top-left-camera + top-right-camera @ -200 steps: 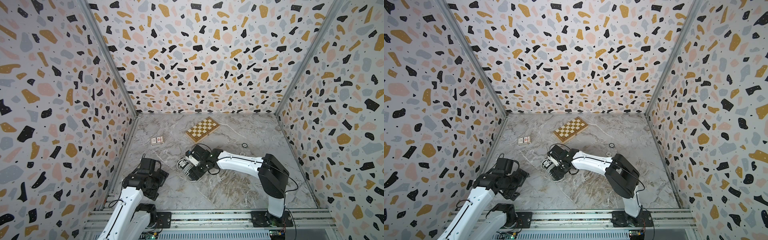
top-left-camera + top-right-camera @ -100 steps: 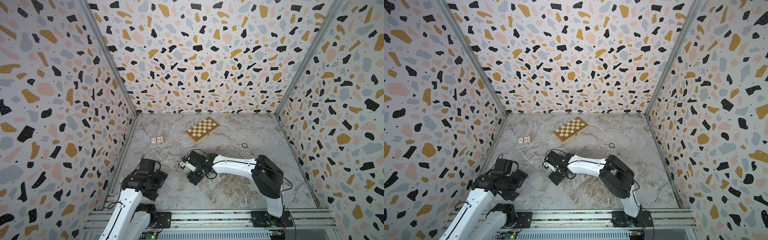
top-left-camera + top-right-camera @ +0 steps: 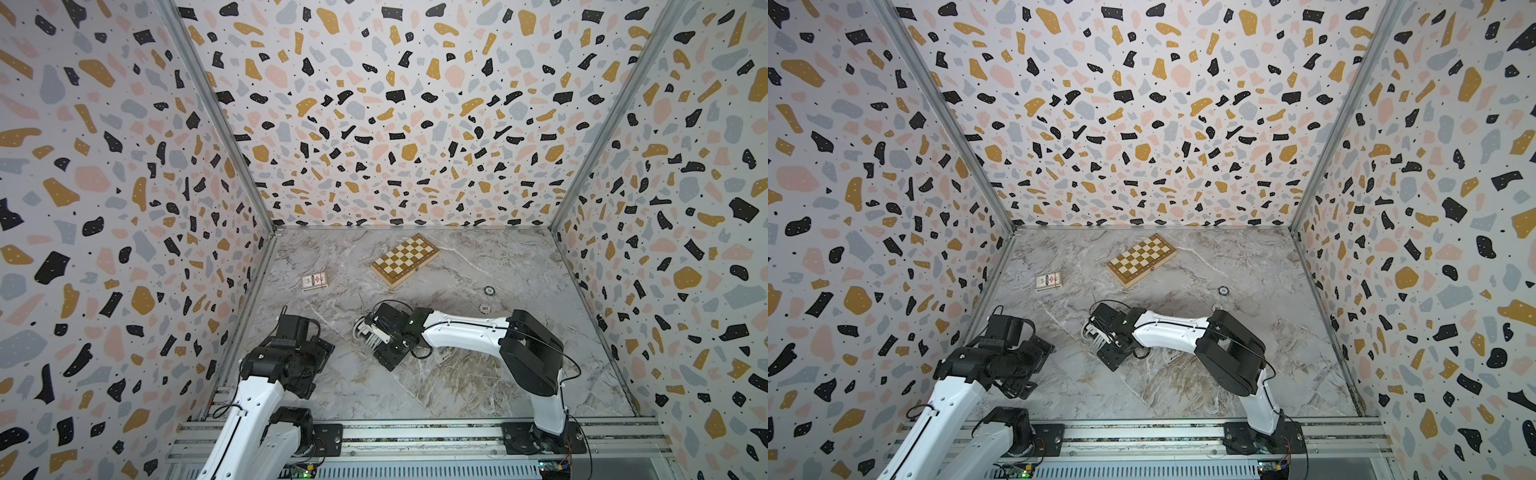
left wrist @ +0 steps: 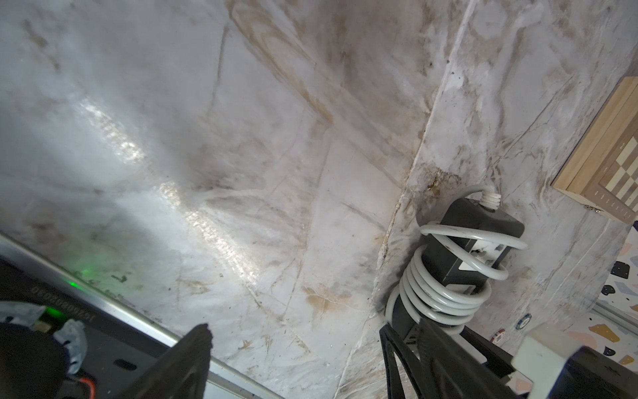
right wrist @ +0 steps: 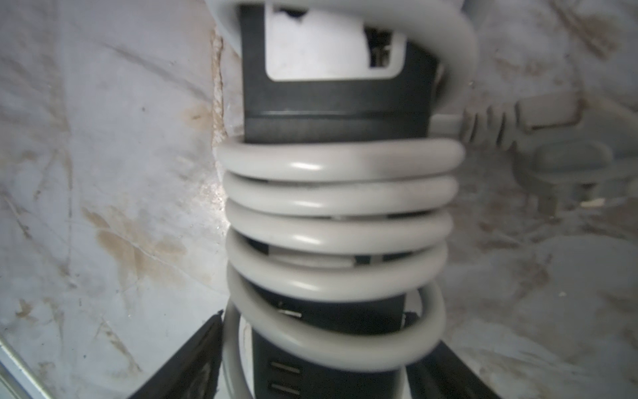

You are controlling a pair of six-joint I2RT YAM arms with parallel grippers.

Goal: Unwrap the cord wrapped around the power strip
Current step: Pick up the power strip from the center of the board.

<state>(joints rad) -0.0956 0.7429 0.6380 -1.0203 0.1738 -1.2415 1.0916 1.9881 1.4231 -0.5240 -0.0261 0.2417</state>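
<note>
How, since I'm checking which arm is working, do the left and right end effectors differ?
The black right end effector straddles the black rectangular power strip wrapped in light-grey cord; the black left end effector has only marble tabletop between its jaws. The right sits mid-table; the left hangs near the front-left corner, apart from the strip. Both stand open.

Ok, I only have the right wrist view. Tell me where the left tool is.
Observer: The left tool is open and empty, off to the left of the power strip, not touching it.
Operator: Describe the strip's far end.
Observer: In the left wrist view the cord leaves that end through a ribbed sleeve and curves back into the wraps.
Operator: Report what lies beyond it.
Observer: A chessboard, farther back and apart from the strip.
</note>
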